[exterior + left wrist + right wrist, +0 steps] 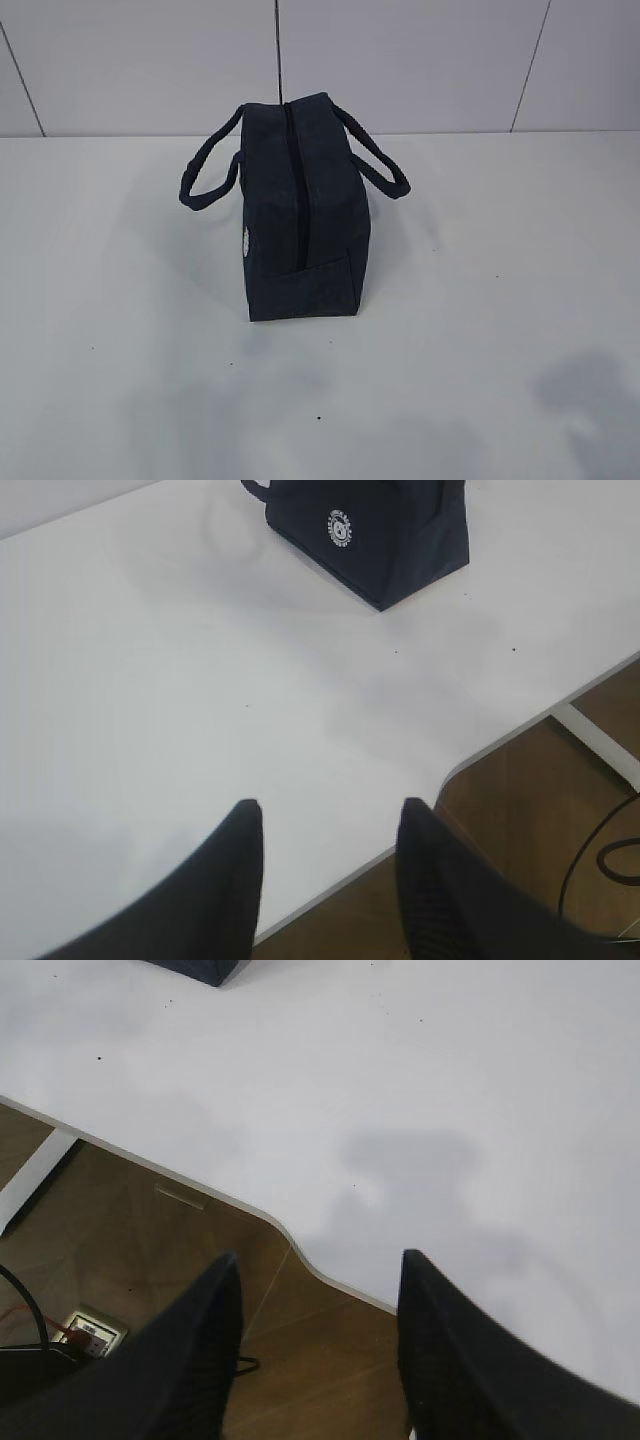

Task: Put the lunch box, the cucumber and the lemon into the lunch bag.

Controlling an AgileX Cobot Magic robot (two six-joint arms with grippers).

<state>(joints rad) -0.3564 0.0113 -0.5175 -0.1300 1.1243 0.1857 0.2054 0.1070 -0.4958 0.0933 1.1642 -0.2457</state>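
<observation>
Lunch bag (pixel 300 215): one, dark navy fabric, boxy, standing upright on the white surface (pixel 120 380) toward its far middle, near the pale panelled wall (pixel 420 60). Top zipper (pixel 293 170) runs away from the exterior camera and appears drawn shut along its visible length. Two loop handles, one hanging out to the left (pixel 205 175), one to the right (pixel 385 170). Round white logo (pixel 340 527) on the bag's left side panel, clear in the left wrist view, seen only edge-on from the exterior camera.

Lunch box, cucumber, lemon: none visible in any view; whether they sit inside the bag cannot be told.

Left hand (pixel 330 820): two dark fingers (pixel 225 880) apart, nothing between them, hanging over the near edge of the surface, well apart from the bag. Outside the exterior view.

Right hand (pixel 318 1270): two dark fingers (pixel 460 1350) apart, nothing between them, over the curved near edge of the surface, with only a corner of the bag at the top of its view. Outside the exterior view.

Surface: white, matte, a few small dark specks; soft grey shadows at the near right.

Floor (pixel 130 1250): brown wood, below the surface edge, with black cable (pixel 600 860) and a floor socket (pixel 92 1332).
</observation>
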